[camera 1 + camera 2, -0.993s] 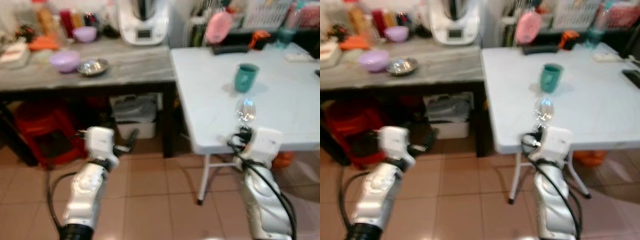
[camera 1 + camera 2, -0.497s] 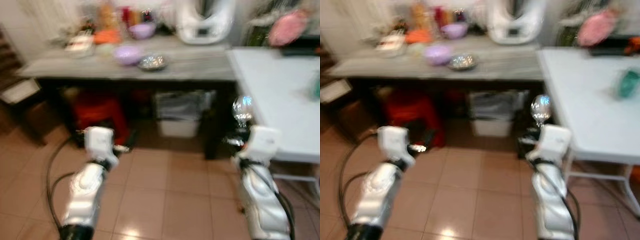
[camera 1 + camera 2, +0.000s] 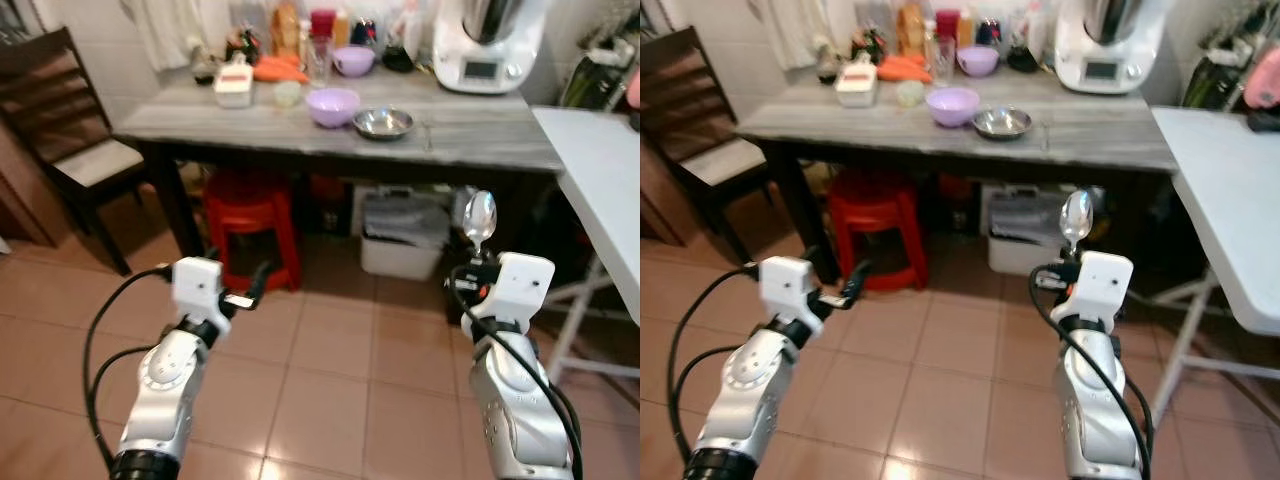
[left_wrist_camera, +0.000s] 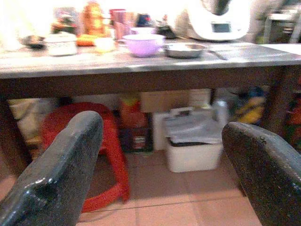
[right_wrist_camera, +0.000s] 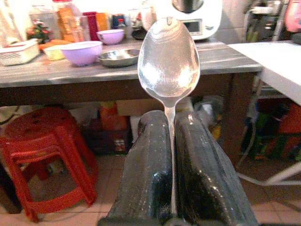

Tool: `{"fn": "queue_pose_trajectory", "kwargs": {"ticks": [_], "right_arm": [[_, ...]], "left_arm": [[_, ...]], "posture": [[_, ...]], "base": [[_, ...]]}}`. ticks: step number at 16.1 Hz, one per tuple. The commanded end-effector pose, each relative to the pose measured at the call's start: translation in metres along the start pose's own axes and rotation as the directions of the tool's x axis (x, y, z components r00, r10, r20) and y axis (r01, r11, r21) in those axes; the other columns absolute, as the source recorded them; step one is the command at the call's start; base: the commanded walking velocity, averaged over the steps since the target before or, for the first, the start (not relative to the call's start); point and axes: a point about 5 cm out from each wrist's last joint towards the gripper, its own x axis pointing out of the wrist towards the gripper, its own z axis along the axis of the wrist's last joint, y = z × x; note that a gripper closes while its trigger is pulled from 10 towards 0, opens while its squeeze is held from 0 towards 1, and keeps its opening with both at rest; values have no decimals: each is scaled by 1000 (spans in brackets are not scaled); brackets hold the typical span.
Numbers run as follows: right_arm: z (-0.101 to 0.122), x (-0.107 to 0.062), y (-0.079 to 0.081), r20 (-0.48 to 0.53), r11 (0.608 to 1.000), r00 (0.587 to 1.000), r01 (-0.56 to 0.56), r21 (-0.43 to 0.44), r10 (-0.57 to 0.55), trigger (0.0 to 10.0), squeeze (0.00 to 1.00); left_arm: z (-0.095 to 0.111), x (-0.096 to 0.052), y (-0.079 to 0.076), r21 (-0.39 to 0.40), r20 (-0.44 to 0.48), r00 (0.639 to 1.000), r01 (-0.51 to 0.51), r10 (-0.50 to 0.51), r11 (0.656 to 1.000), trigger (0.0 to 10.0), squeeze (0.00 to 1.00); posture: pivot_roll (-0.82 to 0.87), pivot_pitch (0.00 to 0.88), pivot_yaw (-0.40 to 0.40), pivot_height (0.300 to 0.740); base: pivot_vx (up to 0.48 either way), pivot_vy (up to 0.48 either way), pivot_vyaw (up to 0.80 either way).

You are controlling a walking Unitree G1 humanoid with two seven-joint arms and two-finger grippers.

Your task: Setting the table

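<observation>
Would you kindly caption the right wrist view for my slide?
Right gripper clamps a silver spoon upright, facing the grey table and red stool.

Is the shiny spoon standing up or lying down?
Standing up. The shiny silver spoon points its bowl upward, its thin handle pinched between the right claw's two black fingers.

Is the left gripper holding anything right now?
No: the left gripper has its fingers spread wide apart with nothing between them, just the red stool and floor beyond.
</observation>
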Motion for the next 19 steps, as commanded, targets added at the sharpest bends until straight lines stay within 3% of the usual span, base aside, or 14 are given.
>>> {"fn": "queue_pose_trajectory", "kwargs": {"ticks": [1,8,13,19], "right_arm": [[5,0,-3,25,1000,1000,11,-3,-11,10000,0],[3,-1,-3,21,1000,1000,13,6,-14,10000,0],[0,-7,-12,16,1000,1000,-7,-24,7,10000,0],[-3,-12,-12,8,999,1000,-18,-30,18,10000,0]], "left_arm": [[5,1,0,12,24,1000,14,-14,1000,10000,0],[5,-2,-3,5,26,999,33,-33,999,10000,0],[3,-9,-1,14,25,999,21,-21,1000,10000,0],[-2,-15,-13,-10,11,999,47,-47,999,10000,0]], "posture": [[10,0,16,740],[9,0,18,740],[9,0,20,740],[9,0,20,740]], "base": [[281,0,0],[378,0,0],[449,0,0],[480,0,-238]]}}
